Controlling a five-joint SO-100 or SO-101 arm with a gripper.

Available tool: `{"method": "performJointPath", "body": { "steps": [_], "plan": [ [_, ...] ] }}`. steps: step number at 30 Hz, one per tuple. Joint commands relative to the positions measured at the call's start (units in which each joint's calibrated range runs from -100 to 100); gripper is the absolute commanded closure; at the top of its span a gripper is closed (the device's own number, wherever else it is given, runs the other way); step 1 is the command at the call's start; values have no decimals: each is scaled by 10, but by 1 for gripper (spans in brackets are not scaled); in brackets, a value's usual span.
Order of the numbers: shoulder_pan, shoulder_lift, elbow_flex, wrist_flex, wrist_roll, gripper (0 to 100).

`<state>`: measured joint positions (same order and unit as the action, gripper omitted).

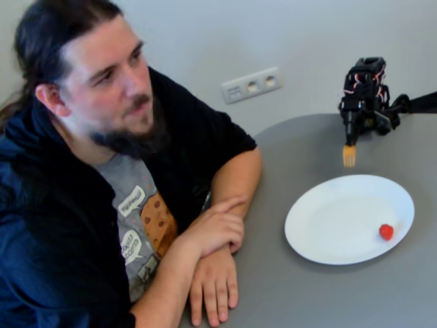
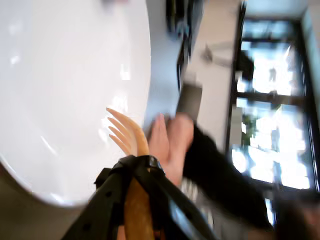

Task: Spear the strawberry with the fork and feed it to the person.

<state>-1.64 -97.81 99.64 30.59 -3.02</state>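
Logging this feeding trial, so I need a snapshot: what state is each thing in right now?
strawberry: unspeared, lying near the plate's right rim in the fixed view.
fork: bare tines pointing down, above the table behind the plate.
plate: flat on the table.
person: seated, forearms crossed on the table, mouth closed.
gripper: shut on fork.

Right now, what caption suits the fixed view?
Fork hangs near the white plate; strawberry unspeared; person waits.
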Motion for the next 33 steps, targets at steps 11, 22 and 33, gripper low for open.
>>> {"method": "performJointPath", "body": {
  "steps": [11,22,33],
  "plan": [
    [-3,-5,-14,-9,-2,98],
    [-3,-5,-14,-34,-2,98],
    [-11,5,-184,104,-1,99]
  ]
}}
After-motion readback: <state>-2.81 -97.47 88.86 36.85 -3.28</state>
